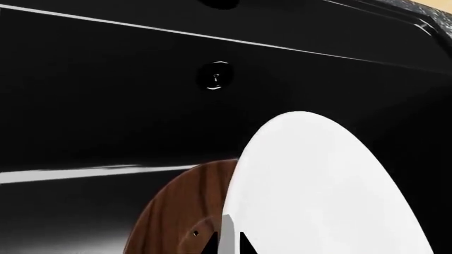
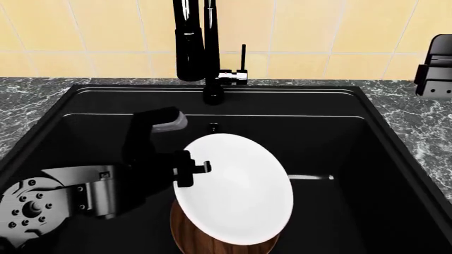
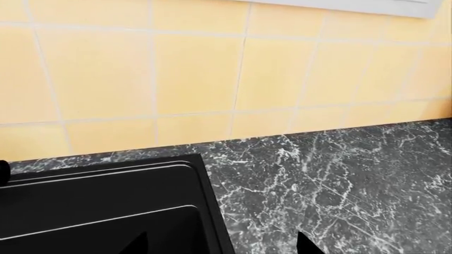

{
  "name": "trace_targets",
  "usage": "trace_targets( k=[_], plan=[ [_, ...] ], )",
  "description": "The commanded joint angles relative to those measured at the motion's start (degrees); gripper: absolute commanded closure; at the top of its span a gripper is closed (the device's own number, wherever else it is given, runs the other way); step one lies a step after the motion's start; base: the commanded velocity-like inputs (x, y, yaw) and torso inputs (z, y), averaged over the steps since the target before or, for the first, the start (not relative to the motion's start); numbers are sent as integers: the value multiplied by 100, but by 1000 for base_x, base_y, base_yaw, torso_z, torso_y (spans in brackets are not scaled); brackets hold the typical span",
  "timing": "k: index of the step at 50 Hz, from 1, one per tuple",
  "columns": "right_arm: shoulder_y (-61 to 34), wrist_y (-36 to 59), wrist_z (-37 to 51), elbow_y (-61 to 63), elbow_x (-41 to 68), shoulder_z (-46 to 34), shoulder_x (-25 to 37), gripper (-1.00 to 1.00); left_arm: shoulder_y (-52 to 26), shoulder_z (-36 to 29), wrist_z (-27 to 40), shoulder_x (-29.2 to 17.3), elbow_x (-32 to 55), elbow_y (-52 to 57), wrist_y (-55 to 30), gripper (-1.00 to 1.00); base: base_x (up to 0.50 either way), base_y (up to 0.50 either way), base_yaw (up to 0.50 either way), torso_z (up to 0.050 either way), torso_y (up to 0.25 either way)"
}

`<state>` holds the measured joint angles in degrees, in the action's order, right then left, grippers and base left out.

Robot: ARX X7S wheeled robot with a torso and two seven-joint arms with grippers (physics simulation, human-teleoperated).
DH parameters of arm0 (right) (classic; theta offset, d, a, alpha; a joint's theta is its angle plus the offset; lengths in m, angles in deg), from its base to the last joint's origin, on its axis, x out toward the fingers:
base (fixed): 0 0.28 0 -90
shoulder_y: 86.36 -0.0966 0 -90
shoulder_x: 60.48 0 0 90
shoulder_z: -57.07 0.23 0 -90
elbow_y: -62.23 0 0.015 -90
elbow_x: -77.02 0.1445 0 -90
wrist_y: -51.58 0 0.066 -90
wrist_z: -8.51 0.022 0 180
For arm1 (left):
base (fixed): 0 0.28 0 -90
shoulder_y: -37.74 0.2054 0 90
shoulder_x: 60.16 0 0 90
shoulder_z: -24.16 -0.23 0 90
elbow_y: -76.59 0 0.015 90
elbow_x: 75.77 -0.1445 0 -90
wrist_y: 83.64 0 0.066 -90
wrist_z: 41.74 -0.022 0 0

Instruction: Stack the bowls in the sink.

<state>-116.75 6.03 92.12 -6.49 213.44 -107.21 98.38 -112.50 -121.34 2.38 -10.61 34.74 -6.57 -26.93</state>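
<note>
left tool clamped on white bowl rim, over brown bowl in sink

left tool (image 2: 194,172): at 9 o'clock of the white bowl (image 2: 236,188) in the head view, its jaws pinched shut on that bowl's rim. in the left wrist view the fingertips (image 1: 227,233) show as dark wedges against the rim edge.

white bowl: plain, smooth, wide and shallow; held tilted, not level, its face turned toward the head camera. it hangs inside the sink (image 2: 353,137), near the basin's middle, and overlaps the brown bowl (image 2: 198,235) from above. whether the two bowls touch cannot be told.

brown bowl: glossy, wood-grained; sits low in the basin at 6 o'clock of the white bowl, mostly covered by it. in the left wrist view only a curved strip (image 1: 190,211) shows beside the white one.

sink: large matte black basin with rounded corners. overflow hole (image 2: 214,127) in the far wall at 12 o'clock of the white bowl. black faucet (image 2: 194,42) stands on the far rim, also at 12 o'clock.

right tool (image 2: 434,66): raised at 2 o'clock of the sink, above the tabletop (image 2: 416,121); only part of it is in view, and its jaw state cannot be told.

tabletop: dark marbled stone around the basin, yellow tiled wall (image 2: 318,32) behind.
</note>
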Motion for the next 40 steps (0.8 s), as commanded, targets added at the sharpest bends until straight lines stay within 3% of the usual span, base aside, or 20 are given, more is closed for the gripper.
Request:
trace_targets(
  k=[1,40],
  plan=[
    [20,-2,-18,-12,-11,12,21,-100,-52,-25,-79,110,-39,-155,-22,100,0,0,0,0,0],
    [110,4,-48,12,-46,48,109,-100,-55,-274,-236,367,-254,-650,-167,100,0,0,0,0,0]
  ],
)
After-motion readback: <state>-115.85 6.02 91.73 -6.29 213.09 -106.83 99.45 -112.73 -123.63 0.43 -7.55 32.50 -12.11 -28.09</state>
